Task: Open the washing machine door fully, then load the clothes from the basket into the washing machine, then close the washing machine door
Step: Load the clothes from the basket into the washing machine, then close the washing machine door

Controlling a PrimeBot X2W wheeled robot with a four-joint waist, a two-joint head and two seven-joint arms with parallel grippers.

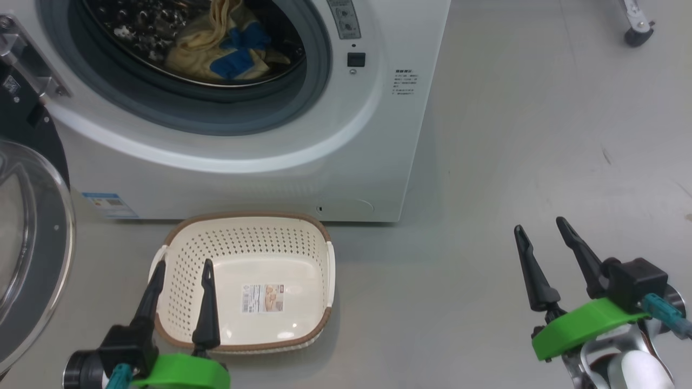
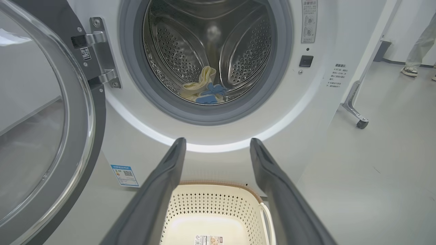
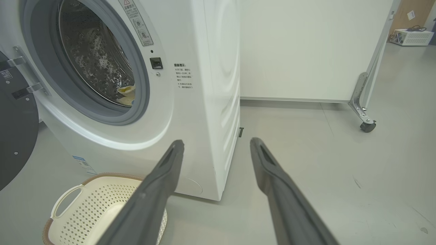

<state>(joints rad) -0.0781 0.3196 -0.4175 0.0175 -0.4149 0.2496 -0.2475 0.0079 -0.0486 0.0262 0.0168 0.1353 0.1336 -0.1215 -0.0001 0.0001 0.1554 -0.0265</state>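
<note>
The white washing machine (image 1: 346, 146) stands with its round black-rimmed door (image 1: 32, 243) swung wide to the left. Cream-yellow clothes with blue cuffs (image 1: 227, 48) lie inside the steel drum (image 2: 211, 51). On the floor before the machine sits the cream perforated basket (image 1: 189, 254), holding only its label sticker. My left gripper (image 1: 183, 267) hovers open over the basket's left part, nothing between its fingers. Far to the right, my right gripper (image 1: 540, 227) is open above bare floor. In the left wrist view the clothes (image 2: 204, 90) rest at the drum's bottom.
A wheeled stand's caster (image 1: 635, 35) sits at the far right on the grey floor. A white partition panel (image 3: 306, 51) on a castered frame stands behind the machine's right side. A person's shoe (image 2: 410, 71) shows far right.
</note>
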